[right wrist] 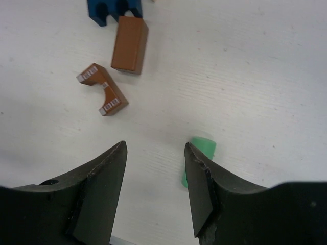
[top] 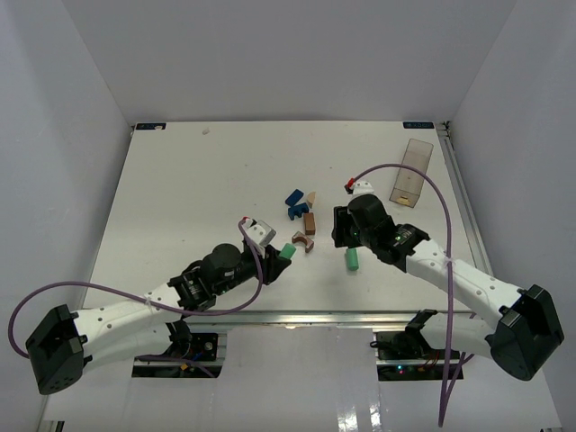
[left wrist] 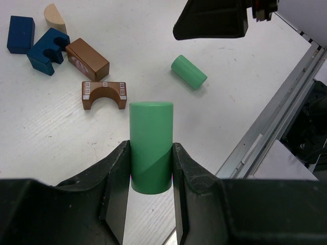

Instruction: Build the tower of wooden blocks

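My left gripper (left wrist: 150,168) is shut on a green cylinder (left wrist: 150,138), which stands upright between the fingers above the table; from above it shows as the green cylinder (top: 286,251). A second green cylinder (right wrist: 202,153) lies on its side on the table, partly behind my right gripper's right finger. The right gripper (right wrist: 156,145) hovers open with nothing between its fingers. A brown arch (left wrist: 104,95) lies flat beside a brown brick (left wrist: 87,59). Beyond them sit two blue pieces (left wrist: 48,50) and a tan piece (left wrist: 55,18).
A clear rectangular plastic box (top: 411,171) stands at the back right of the white table (top: 198,198). The table's metal front rail (left wrist: 276,117) runs in front of the lying cylinder. White walls enclose the table on three sides.
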`<state>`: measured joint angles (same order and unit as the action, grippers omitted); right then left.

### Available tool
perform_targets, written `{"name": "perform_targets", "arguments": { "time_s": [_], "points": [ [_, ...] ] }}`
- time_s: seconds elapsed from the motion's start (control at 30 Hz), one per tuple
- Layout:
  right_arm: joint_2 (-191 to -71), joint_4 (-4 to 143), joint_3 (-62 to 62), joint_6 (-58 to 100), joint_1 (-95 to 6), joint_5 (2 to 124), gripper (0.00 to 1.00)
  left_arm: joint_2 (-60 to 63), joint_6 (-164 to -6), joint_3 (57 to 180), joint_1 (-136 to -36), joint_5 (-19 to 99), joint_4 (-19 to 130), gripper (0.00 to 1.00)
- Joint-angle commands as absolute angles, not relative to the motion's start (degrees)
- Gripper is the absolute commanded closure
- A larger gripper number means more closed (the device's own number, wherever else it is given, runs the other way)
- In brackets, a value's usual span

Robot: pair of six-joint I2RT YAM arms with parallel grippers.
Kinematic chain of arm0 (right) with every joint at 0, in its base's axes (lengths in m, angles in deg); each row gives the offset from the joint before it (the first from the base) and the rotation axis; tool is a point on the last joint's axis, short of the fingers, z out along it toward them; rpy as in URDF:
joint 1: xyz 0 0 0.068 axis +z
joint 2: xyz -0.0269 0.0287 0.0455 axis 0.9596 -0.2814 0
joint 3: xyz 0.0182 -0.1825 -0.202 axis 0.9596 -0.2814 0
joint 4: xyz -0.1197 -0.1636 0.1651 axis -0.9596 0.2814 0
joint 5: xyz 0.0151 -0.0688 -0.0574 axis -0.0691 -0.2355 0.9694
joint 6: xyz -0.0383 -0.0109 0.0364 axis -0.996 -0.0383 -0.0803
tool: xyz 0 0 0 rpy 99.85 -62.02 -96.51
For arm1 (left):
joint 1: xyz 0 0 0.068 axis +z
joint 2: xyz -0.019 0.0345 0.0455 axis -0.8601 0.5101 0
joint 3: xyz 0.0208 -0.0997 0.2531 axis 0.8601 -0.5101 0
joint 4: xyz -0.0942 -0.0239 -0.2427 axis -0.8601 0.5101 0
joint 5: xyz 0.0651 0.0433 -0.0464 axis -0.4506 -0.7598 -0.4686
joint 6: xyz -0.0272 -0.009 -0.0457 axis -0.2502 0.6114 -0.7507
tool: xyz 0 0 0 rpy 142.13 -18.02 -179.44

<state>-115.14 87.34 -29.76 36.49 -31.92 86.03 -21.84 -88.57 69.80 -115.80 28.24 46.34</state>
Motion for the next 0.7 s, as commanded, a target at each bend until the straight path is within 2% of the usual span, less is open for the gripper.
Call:
{"name": "perform_targets", "arguments": {
  "time_s": [0.0, 0.17, 0.3, 0.43, 0.67],
  "points": [
    [-114.7, 91.0, -28.3, 35.2, -32.5, 92.9, 0.45, -23.6, -88.2, 69.3, -116.0, 29.3, 45.5, 1.0],
    [-117.3, 92.2, -29.2, 35.5, -33.9, 92.2, 0.46, -24.6, -88.2, 68.9, -116.0, 29.6, 46.0, 1.0],
    [-118.1, 89.2, -30.4, 34.3, -33.9, 87.5, 0.47, -25.7, -87.6, 68.7, -116.0, 30.7, 45.3, 1.0],
    [-114.3, 86.7, -28.4, 31.9, -33.8, 79.9, 0.45, -26.1, -85.3, 68.1, -116.0, 37.1, 44.0, 1.0],
    [-106.0, 76.1, -30.0, 34.8, -33.8, 49.7, 0.35, -29.3, -84.2, 65.7, -116.0, 39.1, 41.4, 1.0]
  ]
}}
